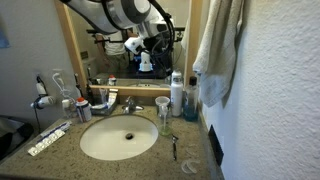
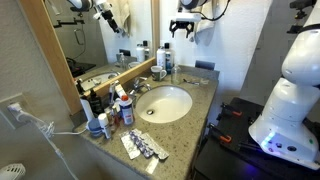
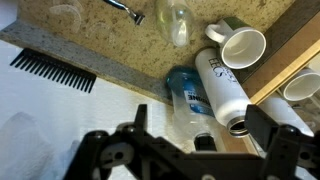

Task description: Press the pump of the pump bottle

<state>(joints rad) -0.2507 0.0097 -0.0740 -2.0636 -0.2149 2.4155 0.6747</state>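
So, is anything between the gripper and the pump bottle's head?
Nothing visible. The gripper hangs open above the pump bottle with only air between them. A blue bottle stands close beside it and a mug is nearby, so a straight descent looks safest.

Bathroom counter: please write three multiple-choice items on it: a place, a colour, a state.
1. The hand is: A in the basin; B above the pump bottle; C on the towel.
2. The mug is: A white; B red; C black.
3. The hand is: A shut on a bottle; B open, empty; C shut on a razor.
Key: B, it hangs over that bottle and the blue bottle; A, white in the wrist view; B, fingers apart, nothing between.
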